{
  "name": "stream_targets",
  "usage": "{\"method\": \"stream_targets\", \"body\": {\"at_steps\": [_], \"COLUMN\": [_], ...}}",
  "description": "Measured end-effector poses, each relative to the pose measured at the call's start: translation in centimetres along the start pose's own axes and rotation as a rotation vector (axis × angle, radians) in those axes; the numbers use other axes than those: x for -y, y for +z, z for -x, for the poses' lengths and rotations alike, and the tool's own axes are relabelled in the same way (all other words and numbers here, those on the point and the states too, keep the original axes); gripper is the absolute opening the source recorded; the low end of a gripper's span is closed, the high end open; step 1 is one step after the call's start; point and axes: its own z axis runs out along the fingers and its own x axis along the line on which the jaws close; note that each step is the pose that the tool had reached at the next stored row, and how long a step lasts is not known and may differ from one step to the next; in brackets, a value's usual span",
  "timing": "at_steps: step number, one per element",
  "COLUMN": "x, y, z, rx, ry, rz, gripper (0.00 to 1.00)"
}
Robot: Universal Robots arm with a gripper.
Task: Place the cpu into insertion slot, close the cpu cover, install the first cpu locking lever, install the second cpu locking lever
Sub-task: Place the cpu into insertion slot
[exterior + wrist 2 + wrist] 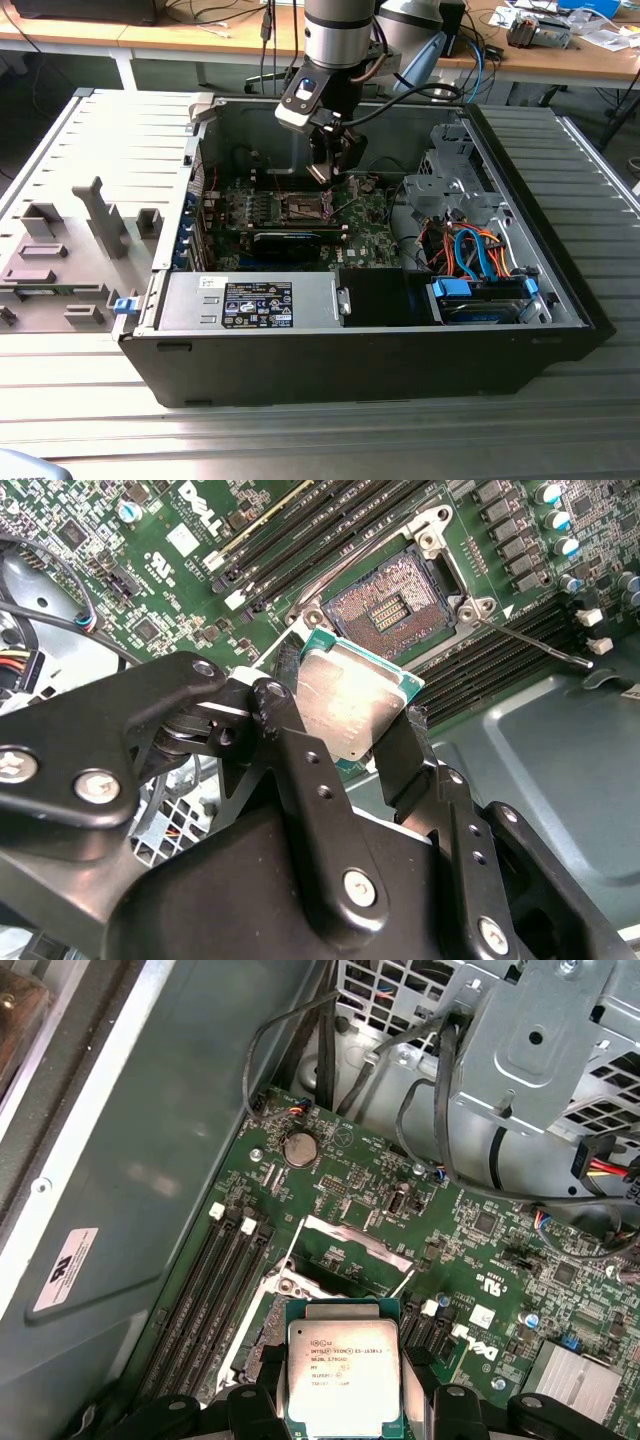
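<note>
Gripper [345,725] is clamped on the cpu [350,705], one black finger [300,770] on each side edge, silver top showing btwn them. Chip rides tilted in the second wrist view. The insertion slot [385,610] lies just past the fingertips and lower, contacts bare, apart from the chip. The cpu cover [352,1233] stands flipped up on the slot's side nearer the hand. A thin lever [530,640] angles off beside the slot. In the exterior view the hand hangs inside the open pc case [400,350], over the green board [370,240].
</note>
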Motion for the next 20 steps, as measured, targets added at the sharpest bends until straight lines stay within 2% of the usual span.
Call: {"method": "stream_targets", "body": {"at_steps": [20], "x": [0.0], "y": [0.0], "z": [0.0], "rx": [0.0005], "ry": [0.015], "rz": [-0.0001], "gripper": [0.55]}}
